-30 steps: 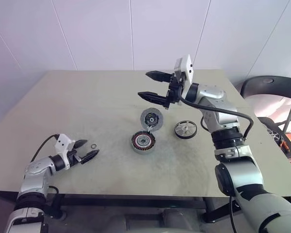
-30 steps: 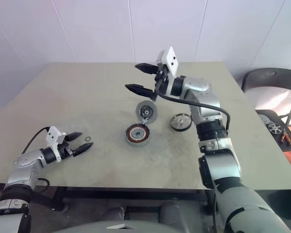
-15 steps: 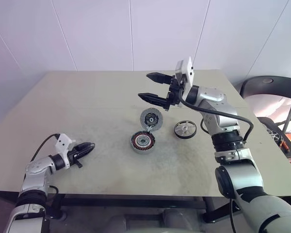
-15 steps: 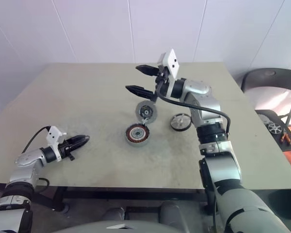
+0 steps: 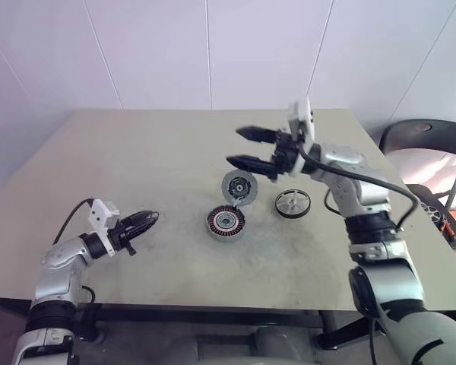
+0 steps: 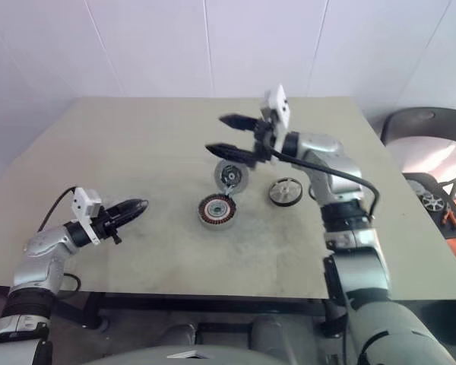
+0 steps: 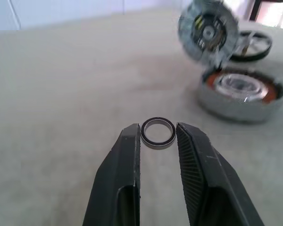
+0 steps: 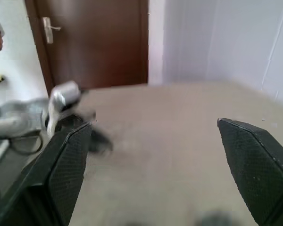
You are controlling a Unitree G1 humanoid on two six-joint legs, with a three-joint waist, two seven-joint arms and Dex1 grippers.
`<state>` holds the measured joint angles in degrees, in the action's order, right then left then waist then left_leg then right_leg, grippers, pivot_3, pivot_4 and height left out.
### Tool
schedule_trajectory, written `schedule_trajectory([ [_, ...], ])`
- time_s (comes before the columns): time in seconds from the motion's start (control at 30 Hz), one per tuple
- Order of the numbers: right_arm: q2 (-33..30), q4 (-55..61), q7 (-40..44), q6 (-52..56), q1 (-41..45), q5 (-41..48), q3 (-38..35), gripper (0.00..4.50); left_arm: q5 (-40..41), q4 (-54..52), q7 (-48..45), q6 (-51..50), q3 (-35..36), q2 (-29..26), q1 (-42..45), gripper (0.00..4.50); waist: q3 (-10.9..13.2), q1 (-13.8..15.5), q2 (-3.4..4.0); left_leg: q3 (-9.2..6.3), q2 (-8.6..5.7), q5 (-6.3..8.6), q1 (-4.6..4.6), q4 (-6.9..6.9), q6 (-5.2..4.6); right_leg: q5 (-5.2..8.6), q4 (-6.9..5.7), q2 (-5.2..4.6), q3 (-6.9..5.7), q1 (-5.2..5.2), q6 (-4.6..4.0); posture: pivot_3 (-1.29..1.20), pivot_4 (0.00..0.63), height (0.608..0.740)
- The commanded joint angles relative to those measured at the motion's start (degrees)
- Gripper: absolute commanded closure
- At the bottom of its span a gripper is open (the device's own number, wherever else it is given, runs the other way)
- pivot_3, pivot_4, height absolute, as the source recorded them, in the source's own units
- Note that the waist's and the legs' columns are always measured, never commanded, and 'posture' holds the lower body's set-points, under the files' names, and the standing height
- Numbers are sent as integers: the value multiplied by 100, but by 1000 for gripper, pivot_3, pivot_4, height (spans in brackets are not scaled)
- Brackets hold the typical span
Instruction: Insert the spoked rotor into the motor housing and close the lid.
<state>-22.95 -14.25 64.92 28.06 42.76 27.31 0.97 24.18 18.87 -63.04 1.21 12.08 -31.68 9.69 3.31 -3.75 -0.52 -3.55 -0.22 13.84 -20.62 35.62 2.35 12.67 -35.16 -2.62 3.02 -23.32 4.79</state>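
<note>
Left gripper raised just off the near-left part of the table, clenched on a small black ring pinched between the fingertips, pointing toward the parts at the table's middle. Right gripper released, fingers spread wide, hovering in the air above and just far of the lid, touching nothing.

Motor housing sitting flat near the table's middle, copper windings facing up. Lid standing tilted on its edge just beyond the housing, its lower rim at the housing's far side, its face turned toward the near-left. Spoked rotor lying flat on the table to the right of the lid and the housing, apart from both, not yet inserted.
</note>
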Motion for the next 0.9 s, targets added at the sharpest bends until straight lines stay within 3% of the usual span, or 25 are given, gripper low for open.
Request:
schedule_trajectory([
  [0.03,-87,551,-53,295,-354,88,95,0,304,-1020,-58,-336,-60,-37,-216,3724,3,-25,5,2,0,0,1,0,0,1,-1,0,0,-1,0,0,0,740],
  [0.3,-492,1452,0,821,-1389,117,381,0,363,-2020,104,-592,-267,89,-536,3724,5,-18,3,3,1,0,0,13,1,3,5,2,1,3,0,0,0,740],
  [0.63,-531,1737,-338,951,-1634,220,252,0,-219,-1162,100,-133,-517,13,-6,3724,9,-19,-2,6,-1,1,-15,29,2,3,16,0,0,1,0,0,0,740],
  [0.9,-518,1786,-419,968,-1664,217,304,0,-219,-906,43,174,-615,131,94,3724,8,19,-3,3,-1,0,-71,38,1,0,11,1,-2,-42,2,0,0,740],
])
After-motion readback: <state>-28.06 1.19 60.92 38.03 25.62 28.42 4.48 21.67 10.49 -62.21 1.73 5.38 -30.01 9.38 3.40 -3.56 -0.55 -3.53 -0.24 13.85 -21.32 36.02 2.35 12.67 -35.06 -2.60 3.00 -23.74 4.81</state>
